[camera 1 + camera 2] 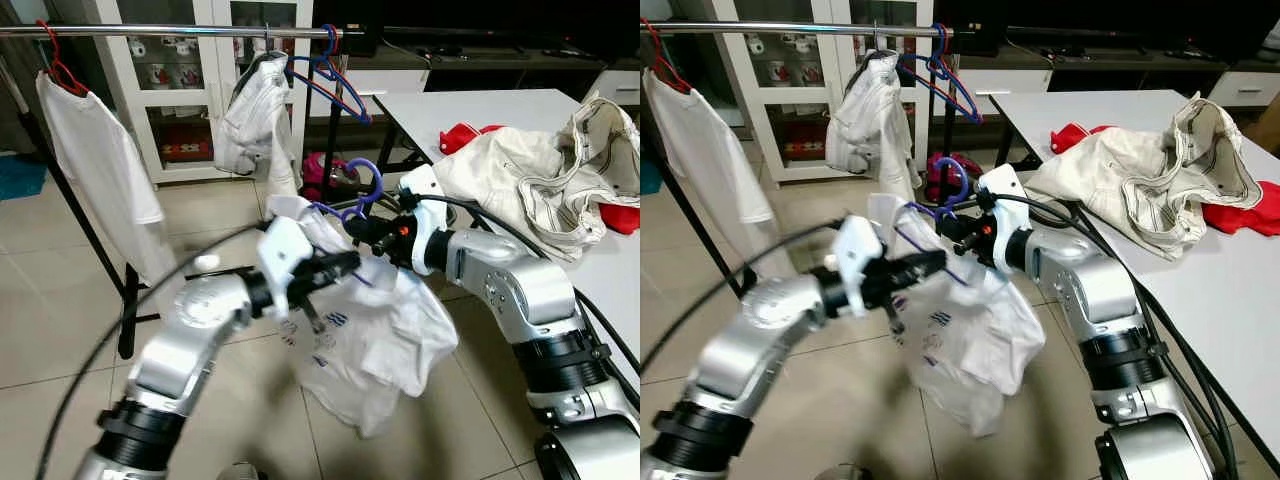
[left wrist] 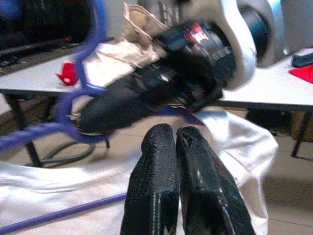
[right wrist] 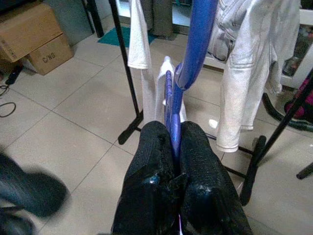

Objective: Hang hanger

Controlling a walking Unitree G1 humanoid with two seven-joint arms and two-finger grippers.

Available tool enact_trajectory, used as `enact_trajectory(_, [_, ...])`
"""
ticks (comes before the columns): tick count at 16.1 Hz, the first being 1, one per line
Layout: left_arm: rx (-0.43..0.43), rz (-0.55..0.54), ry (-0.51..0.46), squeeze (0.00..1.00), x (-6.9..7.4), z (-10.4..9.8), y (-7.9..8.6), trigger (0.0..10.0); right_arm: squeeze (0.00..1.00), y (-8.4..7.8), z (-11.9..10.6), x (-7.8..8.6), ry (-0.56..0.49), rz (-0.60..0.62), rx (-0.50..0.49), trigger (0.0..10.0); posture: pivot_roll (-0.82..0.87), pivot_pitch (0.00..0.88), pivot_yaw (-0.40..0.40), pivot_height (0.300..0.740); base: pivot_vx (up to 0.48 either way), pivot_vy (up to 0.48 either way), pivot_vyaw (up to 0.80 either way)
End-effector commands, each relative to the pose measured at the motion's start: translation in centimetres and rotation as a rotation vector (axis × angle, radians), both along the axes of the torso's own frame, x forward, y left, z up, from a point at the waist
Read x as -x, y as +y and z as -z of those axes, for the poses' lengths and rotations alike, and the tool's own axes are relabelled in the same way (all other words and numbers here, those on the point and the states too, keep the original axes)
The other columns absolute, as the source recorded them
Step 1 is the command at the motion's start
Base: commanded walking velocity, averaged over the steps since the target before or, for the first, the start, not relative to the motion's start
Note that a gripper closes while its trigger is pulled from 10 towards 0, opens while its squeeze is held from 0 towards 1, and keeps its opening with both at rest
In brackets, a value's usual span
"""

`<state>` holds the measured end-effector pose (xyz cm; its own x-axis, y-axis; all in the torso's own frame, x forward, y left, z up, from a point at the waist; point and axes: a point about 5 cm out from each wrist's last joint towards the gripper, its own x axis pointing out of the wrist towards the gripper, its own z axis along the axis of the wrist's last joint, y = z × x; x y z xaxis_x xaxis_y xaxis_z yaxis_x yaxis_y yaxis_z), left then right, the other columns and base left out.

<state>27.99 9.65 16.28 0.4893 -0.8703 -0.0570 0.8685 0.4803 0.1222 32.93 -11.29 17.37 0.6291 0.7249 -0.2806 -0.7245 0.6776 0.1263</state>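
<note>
- The right gripper (image 3: 172,147) is clamped on the stem of a purple plastic hanger (image 1: 362,192), which rises between its two black fingers (image 3: 149,152).
- The hanger carries a white printed T-shirt (image 1: 372,330) that droops below both grippers, in mid-air above the tiled floor (image 1: 70,320).
- The left gripper (image 2: 175,147) has its fingers pressed together with nothing between them; it sits just beside the right gripper, against the shirt's upper edge.
- Beyond the grippers and higher stands a clothes rack with a horizontal silver rail (image 1: 150,31) on black legs (image 3: 128,73).
- A pale denim jacket (image 1: 250,115) hangs on the rail near its right end, roughly in line with the held hanger.
- Empty blue and red wire hangers (image 1: 335,80) hang just right of the jacket.
- A white shirt on a red hanger (image 1: 95,150) hangs at the rail's left end, well apart from the grippers.
- To the robot's right is a white table (image 1: 480,105) holding a heap of cream-coloured cloth (image 1: 530,180) and red fabric (image 1: 462,135).
- Behind the rack is a white glass-door cabinet (image 1: 180,100); a cardboard box (image 3: 34,39) sits on the floor in the right wrist view.
</note>
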Motion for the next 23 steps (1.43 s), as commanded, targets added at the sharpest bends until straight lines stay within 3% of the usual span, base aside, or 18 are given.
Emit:
enact_trajectory(1, [0.018,0.020,-0.002,1.00,0.3,-0.5,0.0,10.0,0.00,-0.9,-0.5,-0.2,-0.028,0.038,-0.014,10.0,0.01,0.000,-0.030,0.740,0.000,0.000,0.00])
enact_trajectory(2, [0.024,0.027,0.002,1.00,0.5,-0.5,0.1,10.0,0.00,-1.0,-0.4,-0.2,-0.026,0.045,-0.015,10.0,0.02,0.000,-0.028,0.740,0.000,0.000,0.00])
enact_trajectory(3, [0.025,0.019,-0.006,0.79,0.6,-0.6,0.3,10.0,0.00,-1.0,-0.2,-0.2,-0.023,0.053,-0.018,10.0,0.02,0.000,-0.026,0.740,0.000,0.000,0.00])
enact_trajectory(4, [0.035,0.004,-0.007,0.00,0.6,-0.7,0.5,10.0,0.00,-0.9,-0.1,-0.1,-0.021,0.061,-0.021,10.0,0.02,0.000,-0.024,0.740,0.000,0.000,0.00])
enact_trajectory(5, [0.067,0.002,0.002,0.00,0.8,-1.0,0.8,10.0,0.00,-1.0,0.1,0.0,-0.019,0.081,-0.024,10.0,0.02,0.000,-0.025,0.740,0.000,0.000,0.00])
enact_trajectory(7, [0.106,-0.115,-0.035,0.00,1.2,-1.8,1.9,10.0,0.00,-2.1,1.0,0.3,-0.021,0.174,0.024,10.0,0.04,0.000,-0.034,0.740,0.000,0.000,0.00])
enact_trajectory(8, [0.043,-0.251,-0.007,0.00,0.8,-1.0,2.8,10.0,0.00,-2.8,1.5,0.7,-0.050,0.222,0.056,10.0,0.04,0.000,-0.036,0.740,0.000,0.000,0.00])
enact_trajectory(10, [-0.017,-0.385,0.005,0.00,0.9,-0.2,4.1,10.0,0.00,-3.8,2.1,1.4,-0.091,0.310,0.082,10.0,0.06,0.000,-0.043,0.740,0.000,0.000,0.00])
enact_trajectory(11, [-0.109,-0.562,0.011,0.00,0.6,0.9,6.0,10.0,0.00,-4.6,2.8,2.7,-0.114,0.381,0.090,10.0,0.07,0.000,-0.040,0.740,0.000,0.000,0.00])
enact_trajectory(12, [-0.085,-0.685,0.027,0.00,1.0,1.4,7.0,10.0,0.00,-5.0,3.8,4.2,-0.126,0.453,0.096,10.0,0.07,0.000,-0.027,0.740,0.000,0.000,0.00])
enact_trajectory(14, [-0.052,-0.735,0.029,0.00,1.6,1.6,7.1,10.0,0.00,-5.0,5.1,5.6,-0.100,0.542,0.061,10.0,0.08,0.000,-0.011,0.740,0.000,0.000,0.00])
enact_trajectory(15, [-0.020,-0.765,0.037,0.00,1.8,2.2,7.0,10.0,0.00,-4.6,5.9,6.3,-0.060,0.567,-0.008,10.0,0.08,0.000,0.000,0.740,0.000,0.000,0.00])
enact_trajectory(18, [-0.033,-0.791,0.043,0.00,1.8,3.1,6.9,10.0,0.00,-3.6,6.3,6.8,-0.063,0.530,-0.019,10.0,0.09,0.000,0.016,0.740,0.417,0.000,0.00])
enact_trajectory(19, [-0.042,-0.800,0.060,0.44,1.7,3.2,6.9,10.0,0.00,-3.2,6.2,6.7,-0.079,0.509,-0.021,10.0,0.09,0.000,0.020,0.740,0.480,0.000,0.80])
enact_trajectory(20, [-0.047,-0.804,0.053,1.00,1.5,3.1,7.0,10.0,0.00,-2.8,6.1,6.7,-0.086,0.488,-0.023,10.0,0.09,0.000,0.024,0.740,0.461,0.000,0.80])
enact_trajectory(23, [-0.040,-0.805,0.030,1.00,1.5,2.7,7.1,10.0,0.00,-2.2,5.8,6.5,-0.081,0.454,-0.058,10.0,0.10,0.000,0.030,0.740,0.474,0.000,0.80])
